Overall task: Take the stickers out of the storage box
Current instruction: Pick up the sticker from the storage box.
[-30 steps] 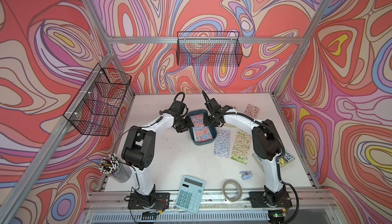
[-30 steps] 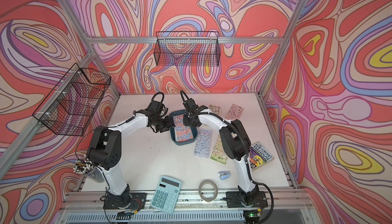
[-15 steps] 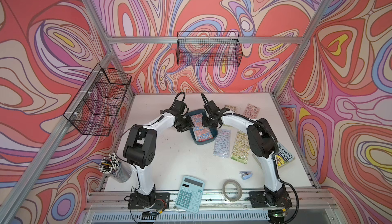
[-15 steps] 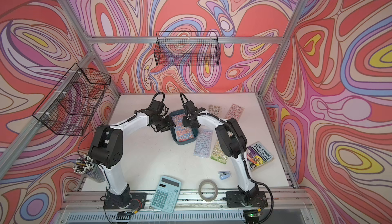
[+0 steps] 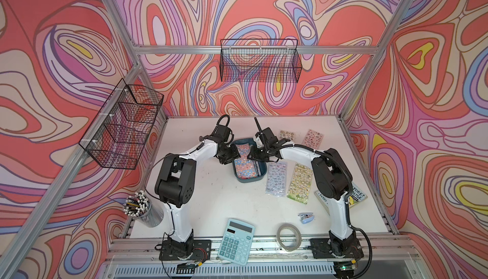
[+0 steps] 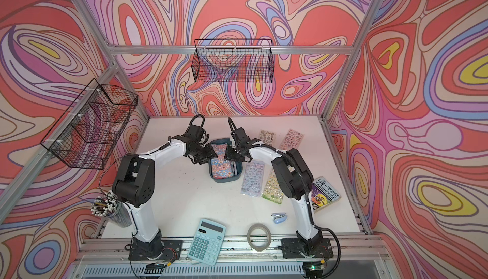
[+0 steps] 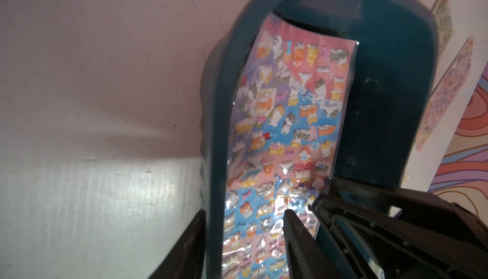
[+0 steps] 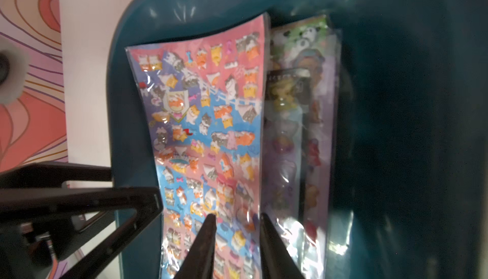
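Observation:
The dark teal storage box lies at mid-table between both arms. Stickers lie in it: a pink-and-blue cat sheet on top, with other sheets beneath and beside it. My left gripper is open and straddles the box's left wall, one finger outside on the table, one over the top sheet. My right gripper has its tips down on the cat sheet near its edge, jaws narrowly apart. Several more sticker sheets lie on the table right of the box.
A paperback book lies at the right edge behind my right arm. Along the front are a blue stapler, a tape roll and a teal calculator. A pencil cup stands front left. Wire baskets hang on the walls.
My right gripper has swung left and down into the box onto the top sheet, and its jaws have narrowed. The left arm has stayed put, and the box has shifted slightly left and to the front.

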